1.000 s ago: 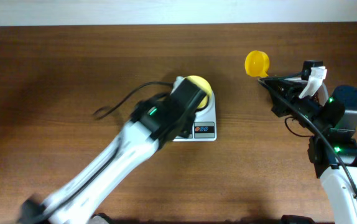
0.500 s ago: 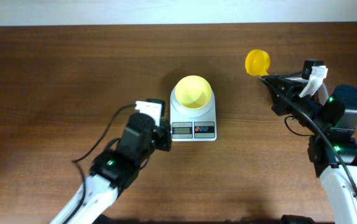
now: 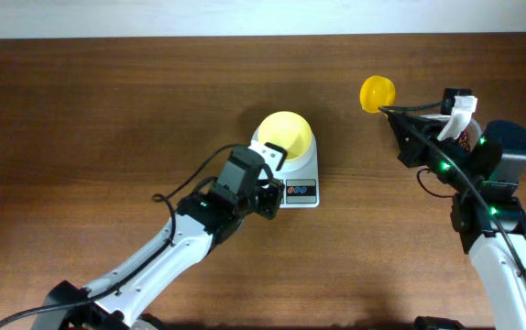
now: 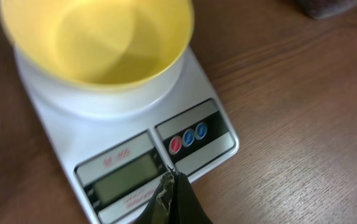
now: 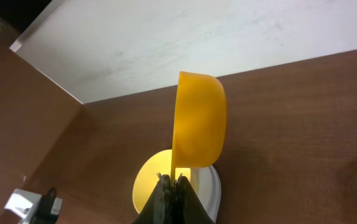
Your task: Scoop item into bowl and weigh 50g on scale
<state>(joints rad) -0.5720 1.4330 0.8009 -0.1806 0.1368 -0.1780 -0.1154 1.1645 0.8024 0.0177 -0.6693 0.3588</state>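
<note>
The brown wooden table (image 3: 80, 119) fills the scene. From its near left corner the left arm (image 3: 167, 252) stretches diagonally toward the middle. The right arm (image 3: 497, 238) stands along the right side and bends in toward the far centre.

In the middle sits the white scale (image 3: 304, 170), and the pale-yellow bowl (image 3: 285, 136) rests on its far part. The inside of the bowl shows plain yellow.

To the right of the scale and farther back, well apart from it, the yellow scoop (image 3: 378, 93) is held above the table. From the right wrist it appears turned on its side, and I cannot tell whether it carries any beans.

The right gripper (image 5: 171, 182) has its jaws pinching the scoop's thin handle from below.

The left gripper (image 4: 173, 186) has its jaws pressed together with nothing between them. Its tip is at the scale's near edge, between the grey display (image 4: 125, 177) on the left and the red and blue buttons (image 4: 188, 135) on the right. Whether the tip touches the scale I cannot tell.
</note>
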